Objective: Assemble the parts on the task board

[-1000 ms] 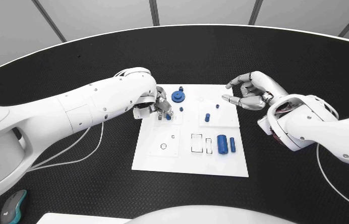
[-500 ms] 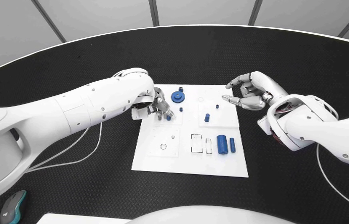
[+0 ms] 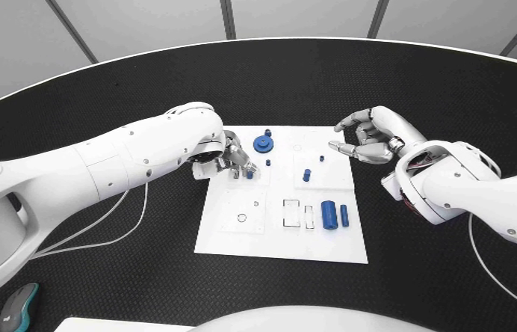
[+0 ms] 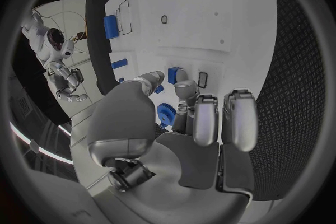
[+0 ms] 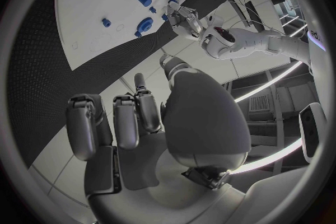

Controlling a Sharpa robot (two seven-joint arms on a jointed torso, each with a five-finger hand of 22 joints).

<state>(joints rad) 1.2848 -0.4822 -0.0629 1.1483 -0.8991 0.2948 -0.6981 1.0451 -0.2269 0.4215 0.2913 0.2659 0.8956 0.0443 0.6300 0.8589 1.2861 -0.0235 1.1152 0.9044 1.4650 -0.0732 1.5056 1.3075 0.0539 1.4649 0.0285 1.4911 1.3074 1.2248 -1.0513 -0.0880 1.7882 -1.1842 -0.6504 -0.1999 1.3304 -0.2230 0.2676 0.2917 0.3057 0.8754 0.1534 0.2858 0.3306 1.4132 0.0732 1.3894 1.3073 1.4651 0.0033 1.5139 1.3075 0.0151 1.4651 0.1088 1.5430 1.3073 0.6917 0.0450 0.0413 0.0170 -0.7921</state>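
Note:
The white task board [image 3: 243, 238] lies mid-table. My left hand [image 3: 228, 158] is over its upper left part, thumb and fingertips opening around a small blue part [image 3: 249, 173] that also shows at the fingertips [image 4: 174, 74]. A blue gear [image 3: 262, 145] stands just beyond that hand, with small blue pegs [image 3: 268, 161] beside it. A short blue pin [image 3: 307, 173] stands mid-board. A thick blue cylinder [image 3: 329, 214] and a thinner one [image 3: 345, 214] lie lower right. My right hand [image 3: 366, 137] hovers at the board's upper right edge, half curled, thumb apart, holding nothing.
Outlined slots [image 3: 292, 211] and a small ring mark [image 3: 243, 216] sit on the board's lower half. A white cable [image 3: 113, 231] trails on the black table at the left. A teal object [image 3: 19, 306] lies at the near left corner.
My left arm and hand have shifted slightly left and back, while the small blue part at the fingertips stays in place. The right hand has not moved.

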